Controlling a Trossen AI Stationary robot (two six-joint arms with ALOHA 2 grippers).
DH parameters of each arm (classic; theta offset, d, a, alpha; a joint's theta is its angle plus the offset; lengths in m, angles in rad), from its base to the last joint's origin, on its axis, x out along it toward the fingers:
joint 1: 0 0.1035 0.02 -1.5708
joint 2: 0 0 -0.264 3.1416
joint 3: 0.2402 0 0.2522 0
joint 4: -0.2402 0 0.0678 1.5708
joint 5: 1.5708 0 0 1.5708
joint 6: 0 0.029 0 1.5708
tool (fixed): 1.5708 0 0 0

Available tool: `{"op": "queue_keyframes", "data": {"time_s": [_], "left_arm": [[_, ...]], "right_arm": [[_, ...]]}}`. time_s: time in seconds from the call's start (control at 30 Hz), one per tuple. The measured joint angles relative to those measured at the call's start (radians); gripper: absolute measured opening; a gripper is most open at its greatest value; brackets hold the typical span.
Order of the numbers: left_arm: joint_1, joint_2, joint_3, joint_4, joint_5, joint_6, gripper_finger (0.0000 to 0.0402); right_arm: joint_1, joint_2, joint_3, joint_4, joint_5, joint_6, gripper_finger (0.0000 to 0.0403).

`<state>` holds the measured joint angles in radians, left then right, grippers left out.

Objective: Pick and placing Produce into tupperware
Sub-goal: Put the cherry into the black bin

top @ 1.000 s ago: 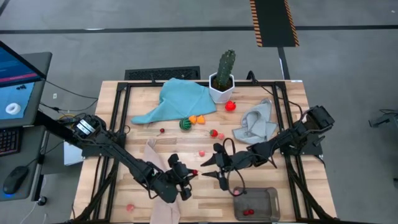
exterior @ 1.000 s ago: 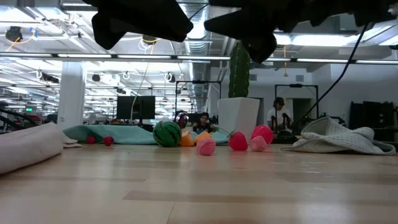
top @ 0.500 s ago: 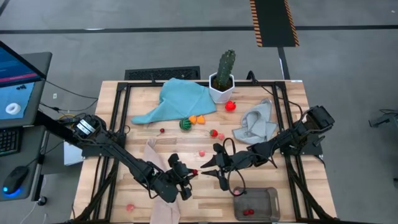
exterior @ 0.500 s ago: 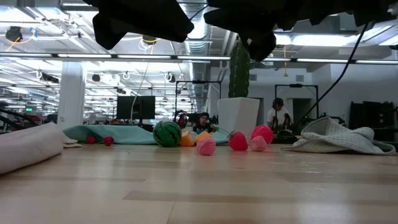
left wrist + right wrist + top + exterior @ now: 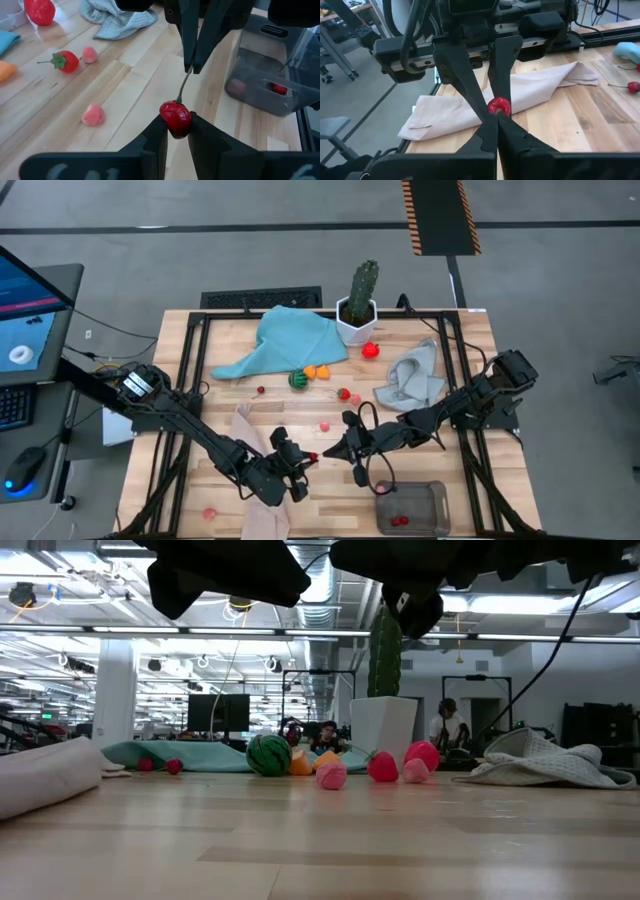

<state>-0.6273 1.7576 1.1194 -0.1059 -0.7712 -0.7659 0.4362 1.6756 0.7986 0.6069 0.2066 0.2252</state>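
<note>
A small red cherry [image 5: 175,119] with a thin green stem hangs above the table's near middle, between my two grippers. My left gripper [image 5: 176,122] is shut on the fruit. My right gripper [image 5: 496,116] faces it from the table's right and is shut on the stem. In the high view they meet at the cherry [image 5: 313,456]. The tupperware [image 5: 412,508] stands on the table at the near right, with some red produce in it. More produce lies loose at mid-table: a green striped ball [image 5: 297,379], orange pieces [image 5: 317,371], a strawberry [image 5: 343,393]. My left gripper pinches the cherry's round body [image 5: 176,131] between its two fingers, one on each side. The fingers slant down from the table's left. The cherry is lifted clear of the table, stem pointing away toward the other gripper. My right gripper pinches the cherry's stem near its free end [image 5: 188,75] between its two fingertips [image 5: 199,60]. The fingers come nearly level from the table's right and lie along the stem. The fruit [image 5: 498,106] sits just beyond the tips.
A cactus in a white pot [image 5: 358,305] stands at the far edge beside a teal cloth [image 5: 285,340]. A grey cloth [image 5: 412,378] lies at the right. A beige cloth [image 5: 258,495] lies under my left arm. A pink piece [image 5: 209,513] sits near left.
My right gripper has shut: its fingers stood spread around the cherry's stem a second ago and now meet on it. Both arms have kept their places, and the cherry has stayed where it was in the left gripper.
</note>
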Motion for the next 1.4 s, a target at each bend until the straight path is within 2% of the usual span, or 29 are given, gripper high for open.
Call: {"op": "queue_keyframes", "data": {"time_s": [0.13, 0.3, 0.5, 0.6, 0.8, 0.93, 1.07, 1.27, 1.4], "left_arm": [[0.000, 0.000, 0.000, 0.000, 0.000, 0.009, 0.0057], [0.000, 0.000, 0.000, -0.027, -0.001, 0.004, 0.0057], [-0.013, -0.001, 0.002, -0.074, -0.060, -0.052, 0.0063], [-0.017, -0.001, 0.001, -0.100, -0.055, -0.059, 0.0086], [-0.040, -0.001, 0.001, -0.184, -0.039, -0.105, 0.0159], [-0.065, -0.001, 0.001, -0.250, -0.044, -0.164, 0.0190], [-0.107, -0.001, 0.001, -0.272, -0.105, -0.188, 0.0199], [-0.161, -0.001, 0.000, -0.270, -0.199, -0.187, 0.0200], [-0.170, 0.000, 0.000, -0.251, -0.208, -0.113, 0.0199]], "right_arm": [[0.000, 0.000, 0.000, 0.000, 0.000, 0.002, 0.0011], [0.005, 0.000, 0.000, -0.007, 0.000, 0.010, 0.0018], [0.007, -0.010, 0.000, -0.030, 0.007, 0.010, 0.0010], [0.009, -0.011, 0.000, -0.030, 0.003, 0.011, 0.0013], [0.008, -0.015, 0.000, -0.044, 0.003, 0.011, 0.0011], [0.025, -0.056, 0.000, -0.109, 0.016, 0.022, 0.0011], [0.084, -0.127, 0.001, -0.196, 0.105, 0.037, 0.0020], [0.252, -0.236, 0.001, -0.321, 0.301, 0.038, 0.0010], [0.365, -0.267, 0.000, -0.333, 0.441, 0.043, 0.0017]]}}
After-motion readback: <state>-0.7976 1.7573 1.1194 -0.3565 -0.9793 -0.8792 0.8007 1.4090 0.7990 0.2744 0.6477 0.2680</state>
